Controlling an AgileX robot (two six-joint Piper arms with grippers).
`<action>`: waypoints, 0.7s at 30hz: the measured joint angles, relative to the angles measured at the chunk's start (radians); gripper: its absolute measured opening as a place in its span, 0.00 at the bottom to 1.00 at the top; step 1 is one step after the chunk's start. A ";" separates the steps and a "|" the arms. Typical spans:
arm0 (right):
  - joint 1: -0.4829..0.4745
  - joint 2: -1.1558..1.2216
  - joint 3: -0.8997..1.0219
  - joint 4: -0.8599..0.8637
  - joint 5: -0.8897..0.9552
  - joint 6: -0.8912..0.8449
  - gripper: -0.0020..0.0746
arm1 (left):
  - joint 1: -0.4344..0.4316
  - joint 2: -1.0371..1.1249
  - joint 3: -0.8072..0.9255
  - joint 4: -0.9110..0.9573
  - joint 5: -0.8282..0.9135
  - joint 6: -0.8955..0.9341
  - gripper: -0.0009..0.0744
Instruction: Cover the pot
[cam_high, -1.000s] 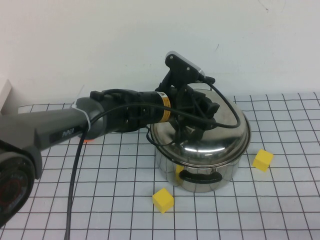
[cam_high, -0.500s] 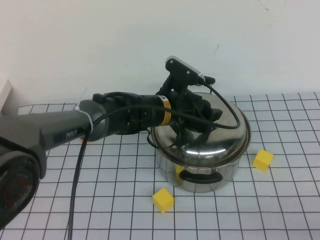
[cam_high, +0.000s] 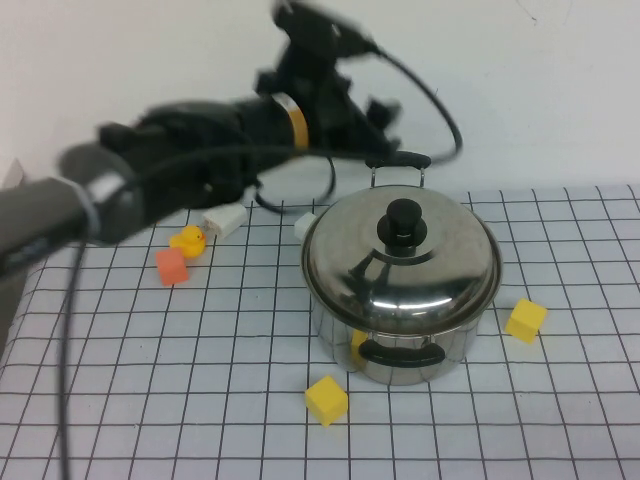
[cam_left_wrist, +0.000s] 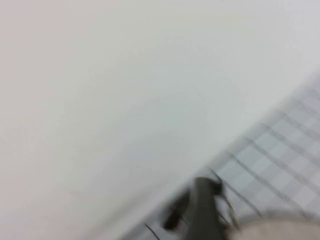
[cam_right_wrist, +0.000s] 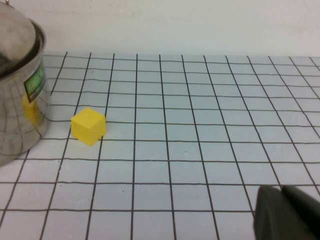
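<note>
With the lid (cam_high: 402, 255) seated on the pot (cam_high: 400, 320) at mid-table, the left gripper (cam_high: 345, 100), fingers mostly open, should clear upward without snagging its cable; the right gripper (cam_right_wrist: 287, 212), fingers shut, rests low nearby.

Plain white wall (cam_high: 520, 90) across the whole far side, matte and evenly lit. Near its top right, a faint thin mark (cam_high: 530, 12), too small to tell what. Meets the tabletop (cam_high: 200, 400) in a straight line along the far edge. White tabletop ruled with a thin black grid of squares, spreading from the wall to the near edge and out to left and right. At the far left, just where wall and tabletop meet, a corner of something white (cam_high: 8, 185), mostly cut off by the edge of the high view. Soft, diffuse light; only pale, short shadows on the grid.
</note>
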 joint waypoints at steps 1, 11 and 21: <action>0.000 0.000 0.000 0.000 0.000 0.000 0.04 | 0.000 -0.029 0.000 0.008 0.024 -0.023 0.60; 0.000 0.000 0.000 0.000 0.000 0.000 0.04 | 0.000 -0.412 0.134 0.095 0.186 -0.118 0.03; 0.000 0.000 0.000 0.000 0.000 0.000 0.04 | 0.000 -0.798 0.551 0.006 0.370 -0.155 0.01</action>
